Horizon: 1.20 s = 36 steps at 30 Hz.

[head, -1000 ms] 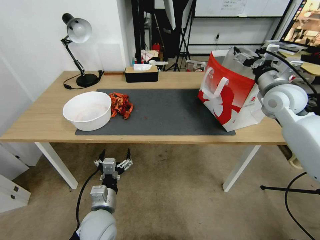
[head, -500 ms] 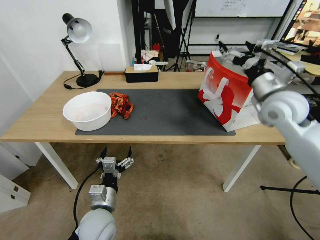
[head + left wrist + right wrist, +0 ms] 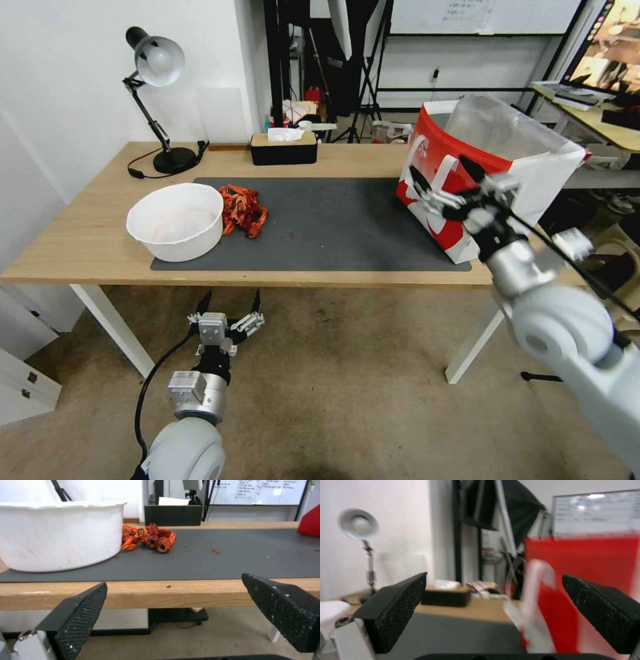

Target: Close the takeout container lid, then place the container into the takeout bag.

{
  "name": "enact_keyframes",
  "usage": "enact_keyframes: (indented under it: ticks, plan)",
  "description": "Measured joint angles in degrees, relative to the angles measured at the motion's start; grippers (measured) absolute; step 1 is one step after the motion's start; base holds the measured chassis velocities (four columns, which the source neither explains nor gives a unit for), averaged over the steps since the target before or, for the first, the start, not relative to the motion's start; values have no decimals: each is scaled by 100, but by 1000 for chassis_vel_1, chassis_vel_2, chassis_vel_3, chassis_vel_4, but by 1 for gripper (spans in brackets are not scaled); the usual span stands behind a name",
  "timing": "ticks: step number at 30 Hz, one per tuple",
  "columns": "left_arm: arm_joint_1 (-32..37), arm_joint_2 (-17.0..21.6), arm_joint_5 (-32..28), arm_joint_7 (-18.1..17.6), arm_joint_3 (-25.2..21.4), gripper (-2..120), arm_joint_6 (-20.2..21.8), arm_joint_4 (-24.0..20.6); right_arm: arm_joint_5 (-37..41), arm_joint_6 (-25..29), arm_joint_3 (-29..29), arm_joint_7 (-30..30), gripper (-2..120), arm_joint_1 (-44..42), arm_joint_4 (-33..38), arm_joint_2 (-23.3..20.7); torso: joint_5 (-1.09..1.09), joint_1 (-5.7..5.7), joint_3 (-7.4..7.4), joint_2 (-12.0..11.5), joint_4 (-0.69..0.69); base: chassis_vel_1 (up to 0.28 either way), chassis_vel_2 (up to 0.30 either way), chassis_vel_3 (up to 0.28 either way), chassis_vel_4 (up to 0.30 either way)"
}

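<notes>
Takeout bag [image 3: 467,173] stands at the right of the surface [image 3: 87,240], mouth up; whether the container lies inside cannot be told. Right pincer [image 3: 445,188], spread wide and empty, hangs before its red face. Left pincer [image 3: 229,308], likewise open, idles lower left.

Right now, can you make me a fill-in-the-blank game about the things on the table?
1. The pile of orange-red crayfish shells lies beside the round white ____.
2. The red-and-white paper takeout bag stands at the dark mat's ____ end.
3. The right gripper, in front of the bag, is ____.
4. The left gripper hangs ____ the table edge.

Answers: bowl; right; open; below
</notes>
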Motion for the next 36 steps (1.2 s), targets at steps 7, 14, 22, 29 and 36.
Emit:
enact_keyframes:
  ticks: [7, 14, 22, 29, 36]
  plan:
    - [43, 8, -48, 79, -20, 100, 75, -85, -1102, 312, 922, 3, 100, -1864, 251, 1018, 2, 0, 0, 0, -2, 0, 0, 0, 0]
    - [75, -56, 98, 126, 89, 100, 125, -59, -2331, 1103, 1319, -369, 100, -3375, -2, 2317, 0, -1, 0, 0, 0, 0, 0, 0, 0]
    - [59, -100, 182, 179, 115, 100, 6, 72, -2846, 1789, 1147, -662, 100, -3823, -515, 3040, 2, 0, 0, 0, 0, 0, 0, 0, 0]
    - [-7, -130, 197, 235, 121, 100, -165, 228, -2886, 1886, 1080, -696, 100, -3653, -799, 3108, 1, 1, 1, -1, 0, 0, 0, 0, 0]
    - [-8, -127, 206, 237, 121, 100, -172, 241, -2879, 1902, 1088, -715, 100, -3632, -826, 3106, 1, 1, 1, -1, 0, 0, 0, 0, 0]
